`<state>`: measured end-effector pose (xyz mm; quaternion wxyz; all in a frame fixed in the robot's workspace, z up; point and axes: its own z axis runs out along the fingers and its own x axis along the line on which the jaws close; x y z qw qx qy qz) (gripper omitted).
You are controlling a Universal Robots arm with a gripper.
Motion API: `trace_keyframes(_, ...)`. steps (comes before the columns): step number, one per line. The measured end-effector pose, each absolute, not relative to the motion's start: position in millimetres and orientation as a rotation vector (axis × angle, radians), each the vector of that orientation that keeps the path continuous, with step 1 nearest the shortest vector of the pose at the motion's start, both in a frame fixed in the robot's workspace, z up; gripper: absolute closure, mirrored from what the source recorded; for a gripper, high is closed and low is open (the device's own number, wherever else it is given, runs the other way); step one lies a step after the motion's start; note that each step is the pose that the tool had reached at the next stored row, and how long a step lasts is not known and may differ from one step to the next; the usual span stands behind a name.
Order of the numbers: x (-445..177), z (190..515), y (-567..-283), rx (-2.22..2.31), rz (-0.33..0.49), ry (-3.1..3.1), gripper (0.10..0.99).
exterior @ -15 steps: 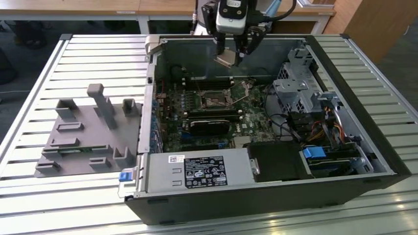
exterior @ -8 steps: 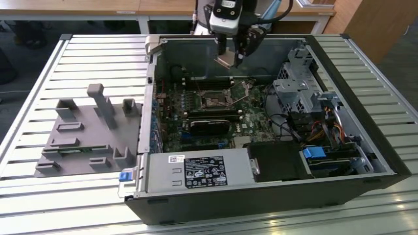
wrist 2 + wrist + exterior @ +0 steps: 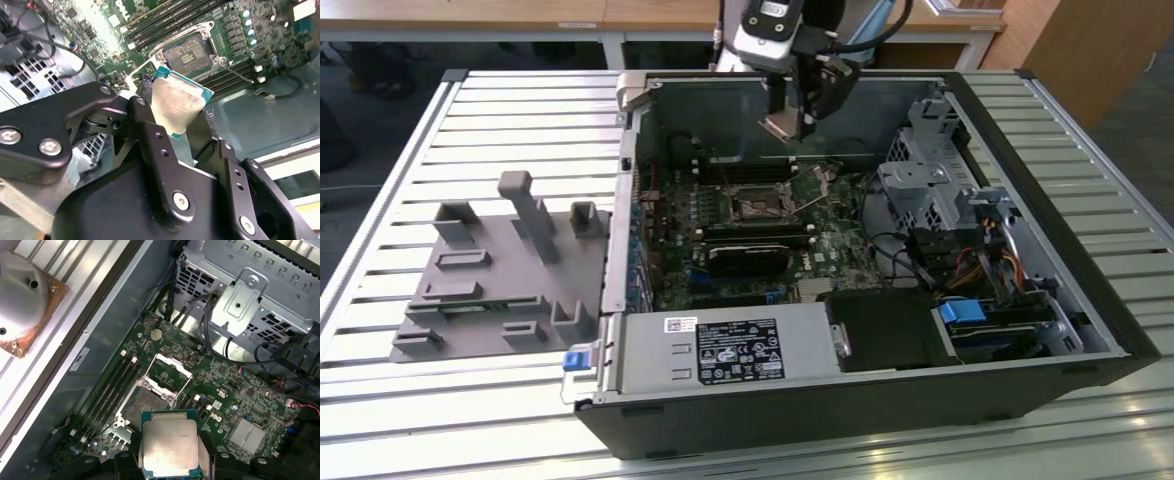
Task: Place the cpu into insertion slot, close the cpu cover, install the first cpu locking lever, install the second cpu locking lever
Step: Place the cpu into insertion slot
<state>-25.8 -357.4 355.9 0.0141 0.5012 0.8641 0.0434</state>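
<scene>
In the exterior view, a slatted metal table (image 3: pixel 454 400) carries an open computer case (image 3: pixel 854 420) lying on its side. A grey fixture tray (image 3: pixel 480 300) sits at the case's 9 o'clock. Inside the case, the power supply (image 3: pixel 720 350) lies at 6 o'clock and the green motherboard (image 3: pixel 720 215) fills the floor towards 10 o'clock.

The arm enters from the 12 o'clock edge of the exterior view. Its wrist points down into the case, and the gripper (image 3: pixel 787 125) hangs above the board, at 12 o'clock from the insertion slot (image 3: pixel 757 209).

In both wrist views the black fingers (image 3: pixel 145 107) are clamped on opposite edges of the cpu (image 3: pixel 176 100), with its silvery top facing the cameras. The chip is held in the air, clear of the board and well apart from the socket below it.

In the first wrist view the insertion slot (image 3: pixel 145 405) stands bare, and the cpu cover (image 3: pixel 167 375) is swung up just beside it. The held cpu (image 3: pixel 170 447) is in the gripper (image 3: pixel 170 456).
</scene>
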Motion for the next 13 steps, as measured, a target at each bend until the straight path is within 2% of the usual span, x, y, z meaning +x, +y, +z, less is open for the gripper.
trace_keyframes(13, -25.9, 348.6, -356.8, 1.784, 0.131, 2.54, 0.561)
